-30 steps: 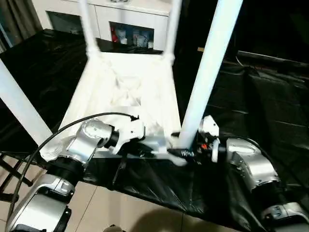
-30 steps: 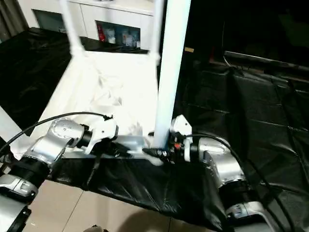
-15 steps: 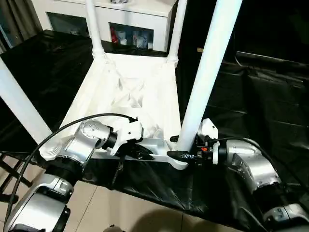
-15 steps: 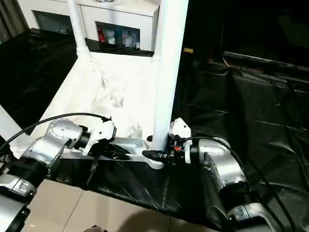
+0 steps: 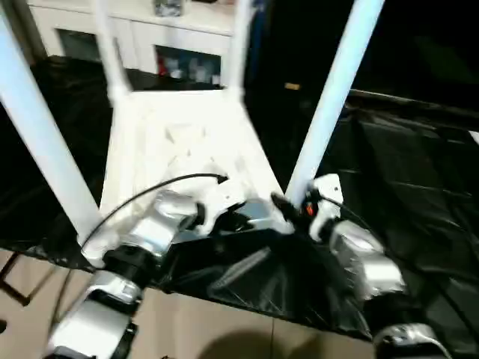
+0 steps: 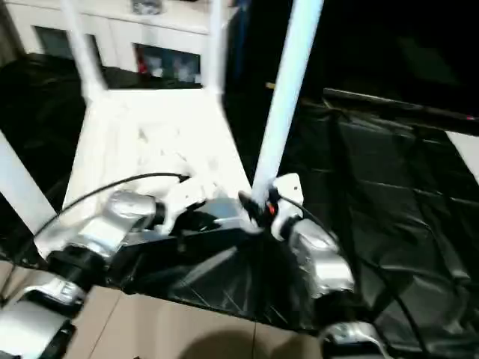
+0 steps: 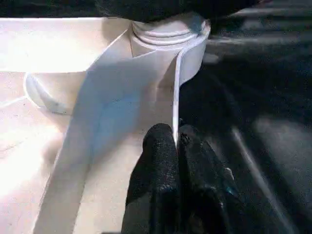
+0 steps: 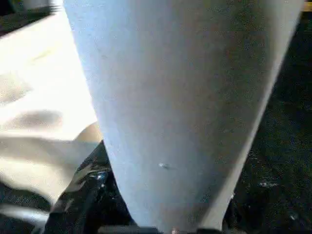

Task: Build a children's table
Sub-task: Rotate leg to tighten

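Note:
The children's table lies upside down: the white ribbed tabletop (image 5: 179, 142) faces up on black sheeting. Its legs stand in the corner sockets: the near right leg (image 5: 329, 105), the near left leg (image 5: 41, 127) and two far legs (image 5: 105, 45). My left gripper (image 5: 243, 219) is at the near edge, shut on the tabletop's thin rim (image 7: 174, 112) just short of the corner socket (image 7: 168, 34). My right gripper (image 5: 288, 206) holds the base of the near right leg (image 8: 180, 97), one black finger (image 8: 90, 187) on each side of the tube.
A white cabinet with glass doors (image 5: 187, 60) stands behind the table. Black sheeting (image 5: 419, 149) covers the work surface to the right. Tiled floor (image 5: 224, 336) lies below the near edge. A black cable (image 5: 165, 183) arcs over my left wrist.
The whole picture has shifted and tilted with the camera. Both grippers keep their places on the rim and the near right leg. The right fingers have drawn in on the leg.

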You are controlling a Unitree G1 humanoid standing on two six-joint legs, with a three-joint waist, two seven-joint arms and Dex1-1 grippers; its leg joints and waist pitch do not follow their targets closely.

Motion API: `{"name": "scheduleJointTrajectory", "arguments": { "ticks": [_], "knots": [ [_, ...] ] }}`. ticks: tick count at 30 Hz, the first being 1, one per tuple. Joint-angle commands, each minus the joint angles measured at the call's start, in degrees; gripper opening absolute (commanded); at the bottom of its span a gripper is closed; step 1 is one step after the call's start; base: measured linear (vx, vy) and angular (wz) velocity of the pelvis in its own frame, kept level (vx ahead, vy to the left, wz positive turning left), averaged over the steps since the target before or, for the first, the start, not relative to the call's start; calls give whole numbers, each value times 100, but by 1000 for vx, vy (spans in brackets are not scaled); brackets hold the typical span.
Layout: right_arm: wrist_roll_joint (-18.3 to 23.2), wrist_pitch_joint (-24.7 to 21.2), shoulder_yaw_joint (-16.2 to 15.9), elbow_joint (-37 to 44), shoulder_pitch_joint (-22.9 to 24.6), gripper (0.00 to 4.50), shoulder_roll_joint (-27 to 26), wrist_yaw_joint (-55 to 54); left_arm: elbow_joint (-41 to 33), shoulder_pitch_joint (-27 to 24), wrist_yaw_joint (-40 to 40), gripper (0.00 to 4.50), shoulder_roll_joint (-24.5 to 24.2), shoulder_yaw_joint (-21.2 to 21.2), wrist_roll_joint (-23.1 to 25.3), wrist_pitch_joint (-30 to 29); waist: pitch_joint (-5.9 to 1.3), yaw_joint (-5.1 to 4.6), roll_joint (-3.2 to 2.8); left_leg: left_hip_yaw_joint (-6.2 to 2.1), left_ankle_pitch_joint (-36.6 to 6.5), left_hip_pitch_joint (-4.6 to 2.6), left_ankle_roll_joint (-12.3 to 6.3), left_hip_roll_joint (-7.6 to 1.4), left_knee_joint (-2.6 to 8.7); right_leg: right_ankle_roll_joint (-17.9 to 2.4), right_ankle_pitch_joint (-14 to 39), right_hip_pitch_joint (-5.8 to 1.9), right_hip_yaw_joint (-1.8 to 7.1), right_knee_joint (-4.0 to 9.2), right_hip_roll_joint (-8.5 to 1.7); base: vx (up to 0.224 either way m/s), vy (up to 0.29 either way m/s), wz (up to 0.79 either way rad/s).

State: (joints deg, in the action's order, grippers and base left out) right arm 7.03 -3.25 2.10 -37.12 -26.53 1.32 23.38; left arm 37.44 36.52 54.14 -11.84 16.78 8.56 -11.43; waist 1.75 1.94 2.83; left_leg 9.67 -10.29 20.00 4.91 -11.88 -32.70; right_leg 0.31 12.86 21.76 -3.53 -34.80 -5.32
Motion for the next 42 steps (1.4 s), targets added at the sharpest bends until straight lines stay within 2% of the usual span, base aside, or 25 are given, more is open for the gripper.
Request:
{"name": "scheduleJointTrajectory", "arguments": {
  "ticks": [1,2,3,4,5,6,7,9,11,12,13,14,15,17,21,23,25,27,28,30,32,39,40,41,42],
  "knots": [
    [166,-218,-397,-361,20,206,-606,152,-64,-16,-266,0,412,226,-37,-18,-180,-16,-105,-96,-2538,-12,252,-117,509,-666,2531,-77,208,624,-292,0,0,0],
    [165,-201,-403,-358,9,241,-624,155,-62,-16,-269,0,414,231,-32,-18,-172,-9,-99,-89,-2585,-25,220,-114,507,-686,2473,-62,209,623,-280,0,0,0],
    [97,-60,-405,-313,-32,262,-670,126,-89,-24,-265,0,433,214,-45,-48,-172,-2,-160,-86,-2643,-48,219,-116,502,-732,2392,-41,219,614,-280,0,0,0],
    [97,-51,-402,-307,-34,276,-672,130,-93,-25,-263,0,434,212,-47,-51,-174,-21,-127,-76,-2650,-38,207,-116,501,-748,2341,-45,219,620,-271,0,0,0],
    [102,-48,-390,-301,-35,276,-669,136,-102,-26,-262,0,430,211,-49,-58,-166,-17,-126,-78,-2676,-35,185,-116,509,-771,2321,-48,215,613,-261,0,0,0],
    [171,-43,-305,-155,8,284,-497,417,-223,-43,-124,0,327,202,-97,-48,-169,-18,-165,-83,-2692,-38,178,-118,510,-806,2261,-47,223,597,-268,0,0,0],
    [171,-43,-305,-155,8,284,-497,417,-223,-43,-124,0,327,202,-97,-48,-164,-24,-139,-79,-2687,-23,159,-116,513,-806,2249,-60,215,609,-258,0,0,0],
    [256,-98,-296,10,94,320,-298,752,-289,-65,71,0,226,185,-148,40,-182,-1,-130,-56,-2435,-10,70,-124,502,-892,1930,-91,231,579,-259,0,0,0],
    [383,-207,-384,308,260,325,24,1371,-342,-97,414,0,77,171,-247,199,-190,20,-124,-33,-2218,9,-49,-129,488,-978,1612,-127,236,551,-242,0,0,0],
    [418,-294,-556,581,419,332,348,1938,-365,-119,716,0,-87,191,-287,346,-196,31,-117,-11,-2052,12,-116,-136,474,-1053,1397,-126,251,531,-250,0,0,0],
    [418,-294,-556,581,419,332,348,1938,-365,-119,716,0,-87,191,-287,346,-199,45,-120,-13,-1957,15,-143,-137,472,-1079,1317,-142,247,524,-251,0,0,0],
    [409,-387,-764,823,558,361,692,2459,-374,-131,1044,0,-270,206,-346,503,-231,61,-124,7,-1621,32,-219,-121,436,-1155,929,-181,250,482,-249,63,-20,4],
    [371,-335,-825,879,575,361,877,2690,-371,-118,1236,0,-369,194,-398,558,-251,68,-99,40,-1276,21,-338,-117,392,-1289,384,-182,259,430,-233,76,-26,5],
    [353,-275,-863,916,561,361,1078,2982,-357,-84,1456,0,-478,173,-460,594,-280,92,-116,33,-747,71,-473,-108,358,-1474,-358,-245,240,325,-238,71,-24,3],
    [373,-258,-997,924,495,361,1530,3864,-410,-52,2010,0,-759,150,-600,579,-316,161,-129,50,-286,35,-724,-108,293,-1749,-1224,-266,225,227,-219,42,-10,0],
    [366,-292,-1035,920,477,347,1614,4029,-385,-32,2081,0,-812,153,-589,612,-303,167,-136,55,-264,34,-785,-111,289,-1796,-1294,-256,216,225,-214,0,0,0],
    [334,-354,-1152,905,428,335,1795,4349,-333,1,2295,0,-947,181,-579,690,-282,195,-123,57,-466,28,-719,-138,309,-1792,-898,-260,199,250,-225,0,0,0],
    [312,-353,-1196,883,398,322,1841,4423,-307,14,2370,0,-1000,196,-576,737,-267,214,-146,63,-679,16,-610,-156,327,-1757,-517,-243,200,273,-234,0,0,0],
    [305,-370,-1254,863,362,322,1892,4514,-279,31,2469,0,-1056,210,-602,777,-254,224,-143,59,-888,12,-480,-162,348,-1699,-180,-236,198,295,-239,0,0,0],
    [219,-295,-1395,734,251,287,1977,4720,-181,89,2617,0,-1160,212,-627,861,-243,229,-115,61,-1036,4,-388,-165,360,-1630,102,-223,206,318,-252,0,0,0],
    [201,-278,-1416,690,224,285,1977,4759,-153,103,2633,0,-1176,206,-623,876,-244,240,-124,62,-1047,-1,-327,-164,365,-1581,248,-213,215,327,-258,0,0,0],
    [173,-260,-1500,533,127,231,1908,4884,-104,117,2620,0,-1209,129,-636,865,-271,307,-107,68,-670,17,-396,-147,328,-1627,-333,-233,212,258,-248,0,0,0],
    [212,-308,-1472,537,149,229,1860,4835,-75,121,2524,0,-1201,120,-608,846,-270,322,-198,59,-705,10,-377,-144,329,-1637,-316,-227,210,257,-254,0,0,0],
    [262,-357,-1425,562,202,226,1805,4747,-29,133,2355,0,-1178,114,-549,775,-264,303,-150,67,-796,16,-357,-146,334,-1619,-271,-232,212,274,-246,0,0,0],
    [354,-443,-1301,577,315,221,1670,4391,116,178,1935,0,-1096,77,-445,638,-248,297,-225,61,-961,6,-284,-145,356,-1601,-91,-216,216,296,-248,0,0,0]
  ]
}}
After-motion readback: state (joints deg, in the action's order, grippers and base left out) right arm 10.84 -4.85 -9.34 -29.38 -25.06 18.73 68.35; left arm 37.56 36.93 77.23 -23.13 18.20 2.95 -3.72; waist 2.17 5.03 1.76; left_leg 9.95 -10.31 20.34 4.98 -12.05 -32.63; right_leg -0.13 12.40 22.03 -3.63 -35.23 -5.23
